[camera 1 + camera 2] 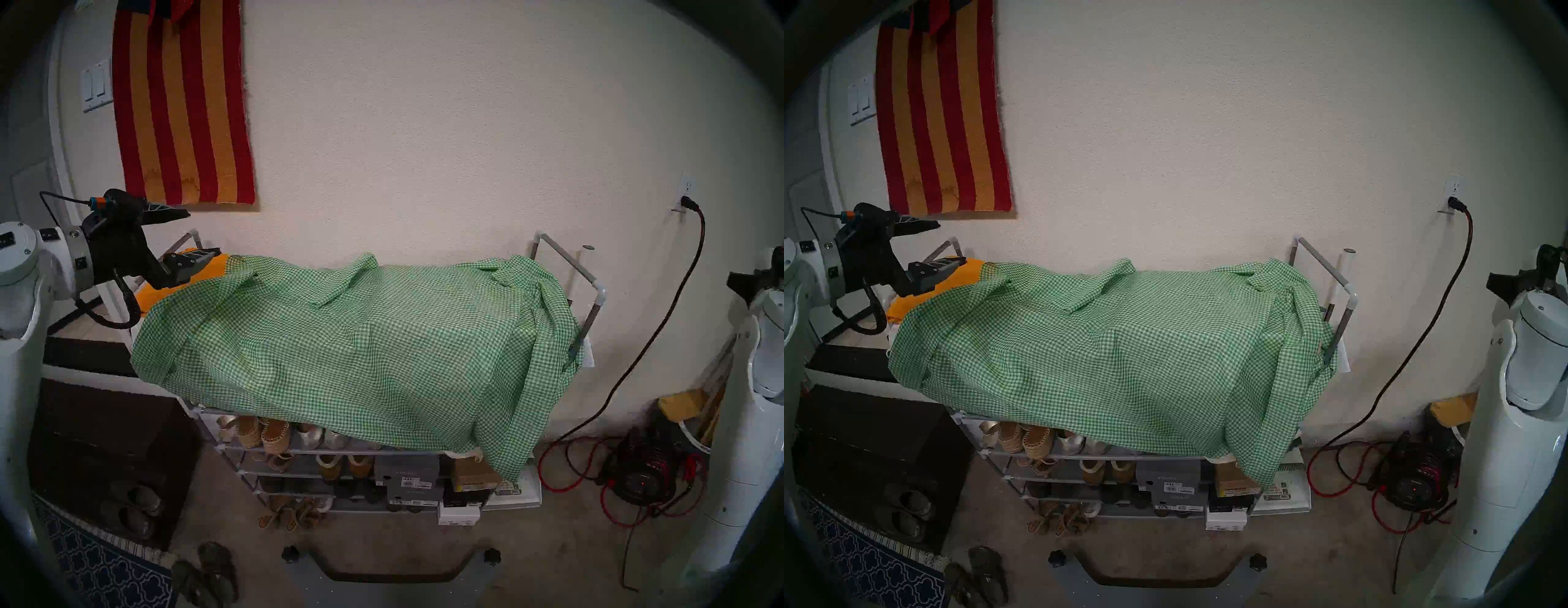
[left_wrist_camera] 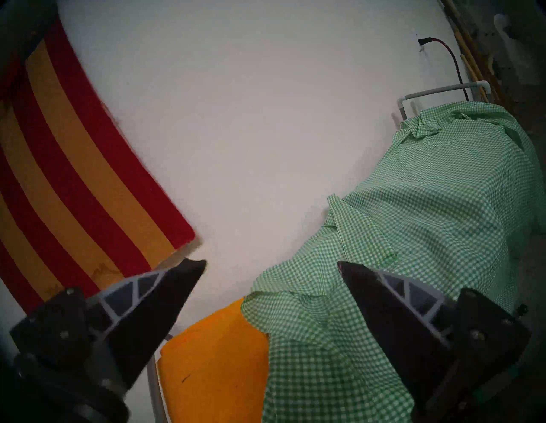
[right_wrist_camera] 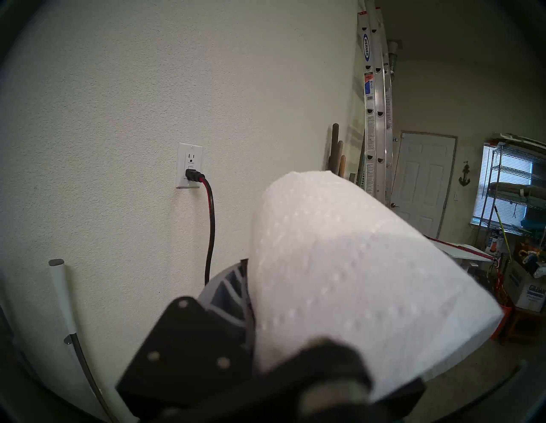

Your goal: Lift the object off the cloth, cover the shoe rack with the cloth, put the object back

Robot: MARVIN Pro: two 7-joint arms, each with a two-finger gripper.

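Observation:
The green-and-white gingham cloth [image 1: 360, 339] [image 1: 1115, 339] [image 2: 413, 221] lies draped over the top of the shoe rack [image 1: 594, 293] [image 1: 1348, 293], rumpled, with its front edge hanging lower at the right. My left gripper [image 1: 203, 232] [image 1: 953, 242] [image 2: 271, 262] hovers open and empty above the rack's left end, beside the cloth's corner. In the right wrist view my right gripper [image 3: 325, 280] is shut on the white tissue roll [image 3: 339, 265], held up near the wall to the rack's right. One finger [image 3: 230, 289] shows; the roll hides the other.
A folded orange-yellow cloth [image 1: 178, 288] [image 2: 215, 363] sits at the rack's left end, partly under the gingham. Shoes and boxes [image 1: 297, 437] fill the lower shelves. A striped rug [image 1: 182, 106] hangs on the wall. A red-black cord [image 1: 662, 322] runs to a reel [image 1: 640, 471].

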